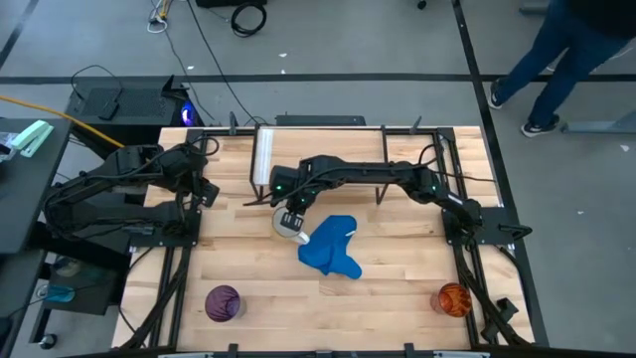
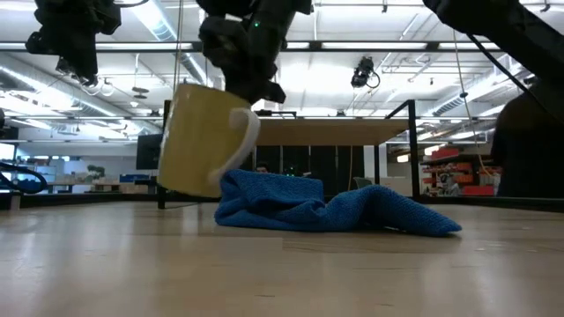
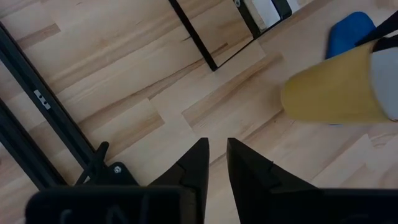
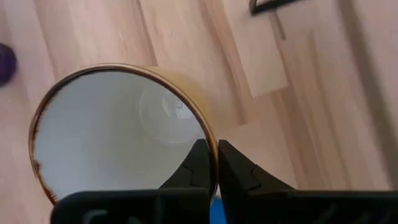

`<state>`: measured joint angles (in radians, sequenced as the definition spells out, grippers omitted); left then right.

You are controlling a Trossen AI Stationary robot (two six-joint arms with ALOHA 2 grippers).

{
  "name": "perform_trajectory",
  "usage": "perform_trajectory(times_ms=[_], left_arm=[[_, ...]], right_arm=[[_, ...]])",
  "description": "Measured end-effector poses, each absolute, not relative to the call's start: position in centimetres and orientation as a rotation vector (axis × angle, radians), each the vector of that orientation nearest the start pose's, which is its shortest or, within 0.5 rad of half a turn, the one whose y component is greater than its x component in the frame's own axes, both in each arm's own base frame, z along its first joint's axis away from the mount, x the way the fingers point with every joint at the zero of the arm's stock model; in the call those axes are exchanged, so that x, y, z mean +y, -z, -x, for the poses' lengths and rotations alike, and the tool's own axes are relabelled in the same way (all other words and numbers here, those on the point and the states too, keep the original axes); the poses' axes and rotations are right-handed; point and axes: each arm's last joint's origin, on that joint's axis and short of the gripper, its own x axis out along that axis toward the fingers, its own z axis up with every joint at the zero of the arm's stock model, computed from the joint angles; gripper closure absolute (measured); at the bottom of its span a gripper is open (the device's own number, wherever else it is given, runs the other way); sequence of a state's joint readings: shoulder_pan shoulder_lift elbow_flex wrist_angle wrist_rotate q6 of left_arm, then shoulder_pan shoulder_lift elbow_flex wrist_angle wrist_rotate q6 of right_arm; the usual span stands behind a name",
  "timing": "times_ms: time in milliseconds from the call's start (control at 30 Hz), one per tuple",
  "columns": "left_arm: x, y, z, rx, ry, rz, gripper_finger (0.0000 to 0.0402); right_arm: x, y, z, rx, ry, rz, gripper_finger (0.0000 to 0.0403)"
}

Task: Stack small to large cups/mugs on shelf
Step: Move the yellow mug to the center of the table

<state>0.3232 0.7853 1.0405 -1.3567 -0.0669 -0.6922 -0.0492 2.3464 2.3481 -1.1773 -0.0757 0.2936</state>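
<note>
From overhead I see my right arm reaching across the light-wood counter [image 1: 258, 298] toward its middle, where the right gripper [image 1: 292, 221] holds a handled mug, yellow outside and white inside [image 1: 289, 225], by its rim. In the right wrist view the 2 dark fingers [image 4: 200, 163] pinch the mug's wall [image 4: 118, 124], one inside the rim and one outside. In the low view the mug [image 2: 201, 141] hangs tilted above the counter, clear of the surface, its white handle turned toward the crumpled blue cloth [image 2: 326, 204] that lies just beside it. From above, the cloth [image 1: 330, 247] sits near the middle of the counter, touching or nearly touching the mug. The low light-wood shelf board with black wire legs [image 1: 318, 154] stands at the far side of the counter, behind the mug, with my right arm crossing over it. The translucent purple cup [image 1: 223, 302] stands near the front left corner, and the translucent orange cup [image 1: 453, 298] near the front right corner, both well apart from the mug and the shelf. My left arm waits at the left edge of the counter; its gripper [image 1: 204, 191] is raised, and in the left wrist view its fingers [image 3: 196, 165] are nearly together with only a narrow gap, holding nothing. A person's legs [image 1: 556, 60] show on the floor beyond the counter's far right corner.
</note>
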Motion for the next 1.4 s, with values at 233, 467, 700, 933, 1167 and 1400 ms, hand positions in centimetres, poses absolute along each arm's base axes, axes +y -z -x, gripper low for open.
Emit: perform_trajectory(times_ms=[233,467,700,933,1167,1400], left_arm=[[3.3,-32.4,-9.3,0.938,-0.722,0.757,0.0339],[3.3,-32.4,-9.3,0.938,-0.723,0.757,0.0332],[3.3,-32.4,-9.3,0.938,-0.722,0.757,0.0334],[3.3,-32.4,-9.3,0.939,-0.723,0.757,0.0335],[3.3,-32.4,-9.3,0.938,-0.722,0.757,0.0329],[3.3,-32.4,-9.3,0.938,-0.723,0.757,0.0335]], right_arm=[[-2.1,-26.4,-48.6,1.169,0.157,-0.318,0.0391],[-1.9,-25.0,-49.0,1.203,0.160,-0.314,0.0391],[-1.9,-24.9,-49.1,1.197,0.168,-0.305,0.0390],[-2.1,-24.9,-49.1,1.197,0.179,-0.302,0.0379],[-2.1,-25.1,-49.4,1.166,0.164,-0.309,0.0352],[-2.0,-25.3,-49.5,1.153,0.139,-0.324,0.0327]])
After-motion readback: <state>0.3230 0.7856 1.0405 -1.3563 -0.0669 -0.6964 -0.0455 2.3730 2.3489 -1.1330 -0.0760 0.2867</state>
